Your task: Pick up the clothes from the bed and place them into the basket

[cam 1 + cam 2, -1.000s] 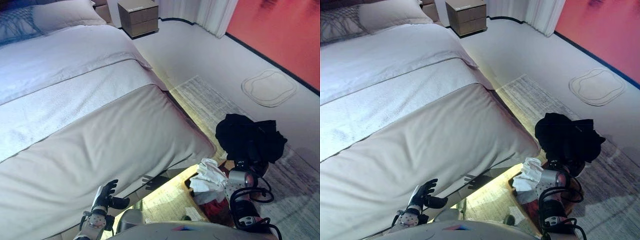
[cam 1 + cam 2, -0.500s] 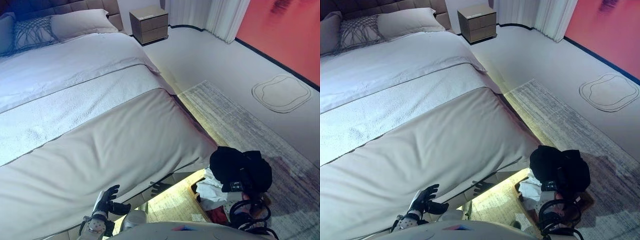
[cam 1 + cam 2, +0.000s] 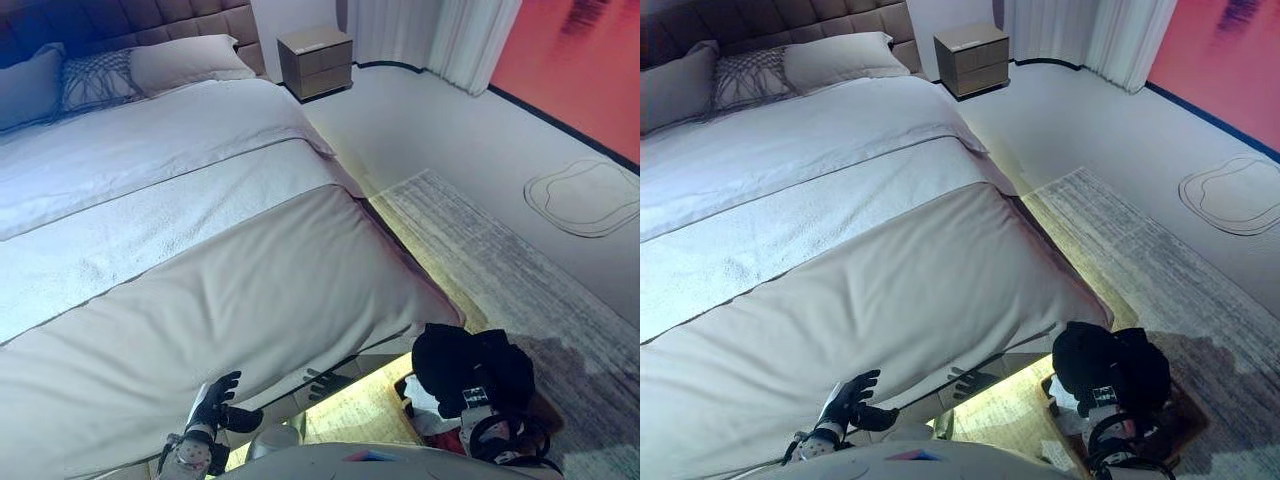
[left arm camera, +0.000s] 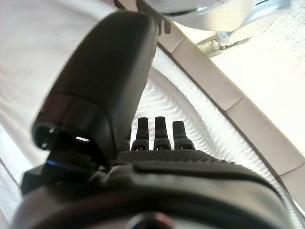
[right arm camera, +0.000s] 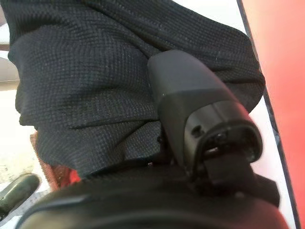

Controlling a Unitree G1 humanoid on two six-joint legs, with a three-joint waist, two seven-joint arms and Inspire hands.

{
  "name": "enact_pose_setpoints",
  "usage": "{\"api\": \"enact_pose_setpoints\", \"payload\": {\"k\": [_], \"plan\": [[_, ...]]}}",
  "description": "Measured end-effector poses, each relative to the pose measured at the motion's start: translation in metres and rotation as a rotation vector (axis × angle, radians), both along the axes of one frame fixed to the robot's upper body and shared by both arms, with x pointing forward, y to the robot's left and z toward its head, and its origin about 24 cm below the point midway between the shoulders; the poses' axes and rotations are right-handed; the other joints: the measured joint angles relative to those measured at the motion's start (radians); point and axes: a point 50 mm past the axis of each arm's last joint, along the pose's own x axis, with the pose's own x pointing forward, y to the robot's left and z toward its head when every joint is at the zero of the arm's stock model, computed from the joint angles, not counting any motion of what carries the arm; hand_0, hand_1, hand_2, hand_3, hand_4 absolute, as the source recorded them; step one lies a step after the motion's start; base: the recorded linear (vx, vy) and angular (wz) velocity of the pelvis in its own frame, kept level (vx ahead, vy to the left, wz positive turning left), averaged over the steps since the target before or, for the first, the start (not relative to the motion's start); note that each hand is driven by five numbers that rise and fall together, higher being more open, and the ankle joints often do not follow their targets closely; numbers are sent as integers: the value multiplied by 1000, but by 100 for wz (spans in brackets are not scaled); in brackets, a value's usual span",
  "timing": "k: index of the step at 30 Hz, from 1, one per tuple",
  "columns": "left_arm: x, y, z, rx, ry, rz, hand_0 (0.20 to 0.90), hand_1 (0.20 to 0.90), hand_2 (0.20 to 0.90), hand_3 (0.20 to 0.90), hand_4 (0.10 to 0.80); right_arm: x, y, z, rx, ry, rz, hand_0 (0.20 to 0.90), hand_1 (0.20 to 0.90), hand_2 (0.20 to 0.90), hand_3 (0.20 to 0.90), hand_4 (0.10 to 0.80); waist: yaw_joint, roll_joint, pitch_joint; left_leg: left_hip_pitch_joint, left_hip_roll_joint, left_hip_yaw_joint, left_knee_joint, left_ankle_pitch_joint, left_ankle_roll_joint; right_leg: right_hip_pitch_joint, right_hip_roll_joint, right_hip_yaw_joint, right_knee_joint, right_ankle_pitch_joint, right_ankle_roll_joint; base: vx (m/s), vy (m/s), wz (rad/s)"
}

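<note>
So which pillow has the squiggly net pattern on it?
The middle pillow, between the dark plain pillow and the light plain pillow at the bed's head. Only it has crisscross lines.

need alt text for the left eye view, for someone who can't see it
The robot's right hand holds a bunched black knitted garment low over a basket of white and red clothes on a grey rug. A large bed with pale grey and white covers fills the left, the open left hand hovering at its foot.
</note>
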Motion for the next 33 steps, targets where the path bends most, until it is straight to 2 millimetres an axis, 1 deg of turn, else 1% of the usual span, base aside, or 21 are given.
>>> {"api": "enact_pose_setpoints", "payload": {"k": [1,2,7,15,26,28,31,33], "plan": [[-1,0,0,0,1,0,900,900,900,900,800,0,0,0,3,-1,-5,738,738,738,711,611,0,0,0,0,0,0,0,0,0,0,0,0,0,0,0,0,0,0],[-2,0,0,0,4,1,900,900,900,900,800,0,-1,0,5,0,-8,900,900,900,900,800,0,0,0,0,-1,0,0,0,0,0,-1,0,0,0,0,0,0,0],[-3,0,-1,0,7,2,900,900,900,900,800,-6,-1,-3,10,19,-3,900,900,900,900,800,0,0,0,0,-1,-4,0,0,0,0,0,-1,0,0,0,0,0,0],[-2,0,-1,-1,6,1,900,900,900,900,800,-8,-1,-4,6,33,11,900,900,900,900,800,-2,0,0,0,-1,-6,0,0,0,1,0,-1,0,0,0,-4,2,0],[0,0,0,-1,0,-1,900,900,900,900,800,-19,2,-10,30,101,29,900,900,900,900,800,-11,-6,-3,1,-2,-5,0,0,0,1,0,0,0,0,0,-16,7,0],[0,0,0,-1,0,-1,900,900,900,900,800,-20,2,-11,11,135,88,900,900,900,900,800,-17,-12,-6,1,-1,-4,0,0,0,0,1,2,1,0,0,-42,12,-2],[1,0,0,-1,-1,-1,900,900,900,900,800,-23,7,-13,-30,225,250,900,900,900,900,800,-30,-26,-14,1,-1,3,0,0,0,-4,1,6,4,0,0,-51,6,-5],[2,0,0,-1,-4,-1,900,900,900,900,800,-29,10,-16,-41,286,340,900,900,900,900,800,-38,-33,-18,0,0,6,0,0,0,-5,0,9,4,0,0,-66,-2,-4]]}}
